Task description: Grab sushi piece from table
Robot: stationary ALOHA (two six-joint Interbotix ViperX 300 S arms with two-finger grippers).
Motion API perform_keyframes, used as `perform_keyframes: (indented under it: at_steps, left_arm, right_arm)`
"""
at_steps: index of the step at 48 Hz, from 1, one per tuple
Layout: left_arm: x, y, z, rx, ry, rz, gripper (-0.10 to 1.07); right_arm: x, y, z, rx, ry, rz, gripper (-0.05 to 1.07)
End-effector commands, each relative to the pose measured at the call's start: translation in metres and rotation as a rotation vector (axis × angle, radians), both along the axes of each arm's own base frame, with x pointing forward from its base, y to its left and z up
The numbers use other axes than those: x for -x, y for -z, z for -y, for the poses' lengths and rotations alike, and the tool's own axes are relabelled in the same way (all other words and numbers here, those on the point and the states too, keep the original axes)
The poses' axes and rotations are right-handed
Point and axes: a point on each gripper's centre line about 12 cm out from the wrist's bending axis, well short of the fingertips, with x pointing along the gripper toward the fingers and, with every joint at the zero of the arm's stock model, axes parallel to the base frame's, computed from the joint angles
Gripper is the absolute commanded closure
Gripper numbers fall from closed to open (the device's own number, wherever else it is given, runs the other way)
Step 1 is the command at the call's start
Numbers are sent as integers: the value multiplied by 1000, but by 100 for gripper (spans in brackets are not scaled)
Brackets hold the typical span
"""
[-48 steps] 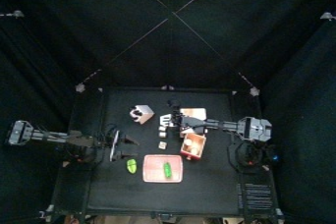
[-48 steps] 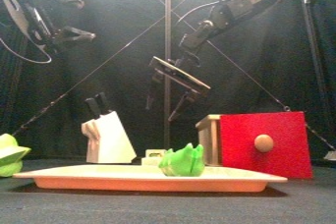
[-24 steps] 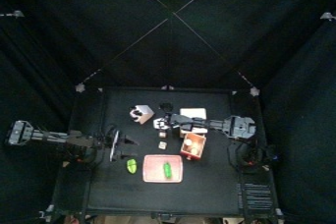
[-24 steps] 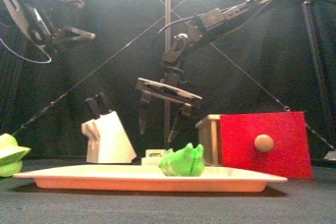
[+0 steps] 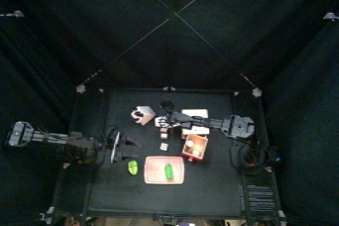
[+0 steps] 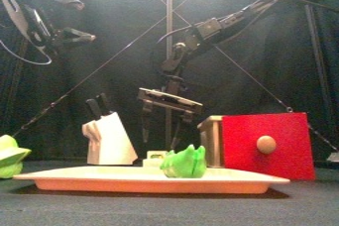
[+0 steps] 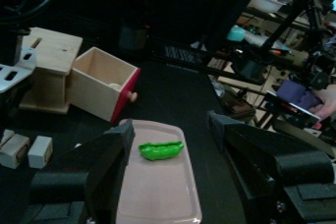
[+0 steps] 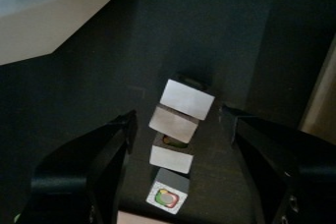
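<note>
The right gripper was held with jaws wide apart above the row of sushi pieces lying on the surface, seemingly so one could be straddled.

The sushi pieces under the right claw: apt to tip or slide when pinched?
The sushi pieces look like low, flat-sided blocks, so probably stable. They lie close together in a row, so the open right claw may nudge neighbours. They are likely light.

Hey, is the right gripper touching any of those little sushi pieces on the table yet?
Apart. In the right wrist view the right gripper has its jaws spread wide, with the row of sushi pieces lying on the table between and beyond them.
</note>
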Motion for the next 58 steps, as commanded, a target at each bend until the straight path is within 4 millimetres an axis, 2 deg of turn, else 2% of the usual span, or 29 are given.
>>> perform_keyframes:
  at_steps: [1, 17, 49, 58]
  left_arm:
    - [-2, -5, -1, -1, -5, 15, 3]
    - [-2, -4, -1, -1, -5, 14, 3]
    - [-1, -3, -2, -1, -7, 11, 3]
    - [-1, -3, -2, -1, -8, 11, 3]
  right_arm:
    - [-1, -17, 8, 21, 9, 43, 5]
    - [-3, -6, 14, 16, 19, 27, 5]
    - [-8, 0, 14, -10, 28, 31, 6]
    - [-8, 0, 14, -9, 27, 29, 13]
